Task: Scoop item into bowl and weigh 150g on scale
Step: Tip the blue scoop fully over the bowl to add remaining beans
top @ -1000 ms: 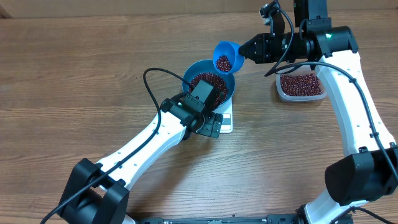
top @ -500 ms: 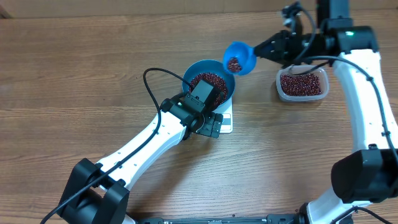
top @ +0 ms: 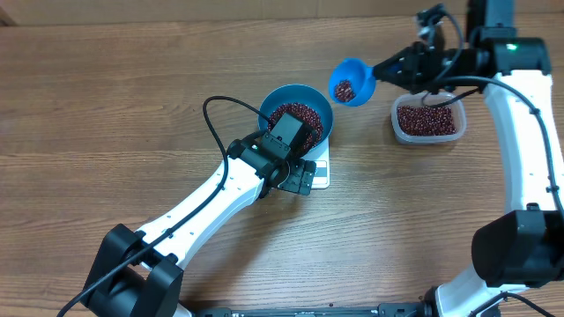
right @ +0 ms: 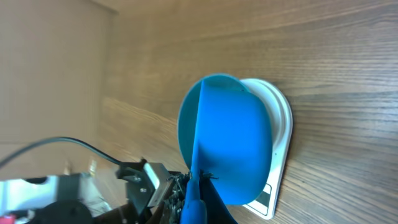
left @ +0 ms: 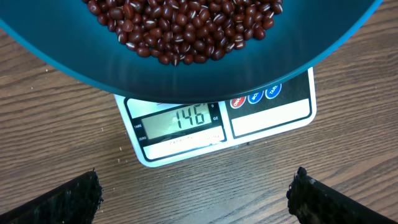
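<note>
The bright blue bowl (top: 275, 99) holds a heap of red-brown beans (top: 295, 113) and stands on the white scale (top: 321, 173). In the left wrist view the bowl (left: 186, 71) overhangs the scale (left: 267, 115), whose display (left: 180, 119) reads 146. My left gripper (left: 196, 194) hovers over the front of the scale, open, with nothing between its fingers. My right gripper (top: 394, 68) is shut on the handle of a small blue scoop (top: 351, 82), which carries a few beans in the air between the bowl and a tub. In the right wrist view the scoop (right: 233, 146) hides most of the bowl.
A clear plastic tub (top: 427, 121) full of beans stands at the right, below my right arm. A black cable (top: 211, 119) loops over the wood left of the bowl. My left arm (top: 207, 207) stretches diagonally from the lower left.
My right gripper has carried the scoop to the right, away from the bowl's rim and closer to the tub. The left arm has not moved.
</note>
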{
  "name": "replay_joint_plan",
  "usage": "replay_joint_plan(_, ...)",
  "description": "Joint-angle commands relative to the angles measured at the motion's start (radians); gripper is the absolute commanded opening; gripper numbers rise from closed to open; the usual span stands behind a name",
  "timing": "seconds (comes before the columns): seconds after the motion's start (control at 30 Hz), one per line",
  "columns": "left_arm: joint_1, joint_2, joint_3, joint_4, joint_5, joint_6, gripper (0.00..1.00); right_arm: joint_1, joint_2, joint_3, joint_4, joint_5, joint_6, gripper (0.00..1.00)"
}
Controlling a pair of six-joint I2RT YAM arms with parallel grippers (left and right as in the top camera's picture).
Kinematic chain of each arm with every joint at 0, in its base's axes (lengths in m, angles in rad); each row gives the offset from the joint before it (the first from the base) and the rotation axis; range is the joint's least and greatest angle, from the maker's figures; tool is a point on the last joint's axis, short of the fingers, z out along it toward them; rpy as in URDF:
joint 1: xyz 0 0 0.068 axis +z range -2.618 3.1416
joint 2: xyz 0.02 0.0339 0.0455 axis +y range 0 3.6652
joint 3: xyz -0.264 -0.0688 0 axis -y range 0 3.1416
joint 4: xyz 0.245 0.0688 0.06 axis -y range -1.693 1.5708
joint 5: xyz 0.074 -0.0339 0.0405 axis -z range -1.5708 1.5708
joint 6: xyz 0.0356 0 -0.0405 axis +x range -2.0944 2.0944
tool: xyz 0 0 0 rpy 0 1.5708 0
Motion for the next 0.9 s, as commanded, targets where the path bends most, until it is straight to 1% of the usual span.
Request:
replay_joint_plan(0.0,0.005,0.004,-0.005,0.000,-0.016,-0.003,1.00,0.072,-0.002,0.035,0.002,0.167,-0.008,0.04)
replay_joint_plan(0.07,0.005,0.004,-0.005,0.000,-0.016,-0.003,1.00,0.107,-0.002,0.035,0.001,0.225,-0.035,0.04)
replay_joint_plan(0.23,0.005,0.004,-0.005,0.000,-0.016,-0.003,0.99,0.188,-0.003,0.047,0.002,0.232,-0.192,0.04)
replay_joint_plan(0.37,0.005,0.004,-0.005,0.000,-0.016,-0.003,1.00,0.229,-0.003,0.097,-0.010,0.279,-0.212,0.04)
replay_joint_plan(0.47,0.005,0.004,-0.005,0.000,-0.016,-0.003,1.00,0.265,-0.003,0.152,-0.036,0.360,-0.278,0.04)
replay_joint_plan(0.57,0.005,0.004,-0.005,0.000,-0.016,-0.003,1.00,0.292,-0.003,0.177,-0.044,0.464,-0.312,0.04)
replay_joint_plan(0.63,0.005,0.004,-0.005,0.000,-0.016,-0.003,1.00,0.319,-0.003,0.183,-0.047,0.538,-0.363,0.04)
replay_joint_plan(0.73,0.005,0.004,-0.005,0.000,-0.016,-0.003,0.99,0.349,-0.003,0.183,-0.045,0.589,-0.383,0.04)
replay_joint_plan(0.87,0.005,0.004,-0.005,0.000,-0.016,-0.003,1.00,0.366,-0.003,0.183,-0.039,0.610,-0.390,0.04)
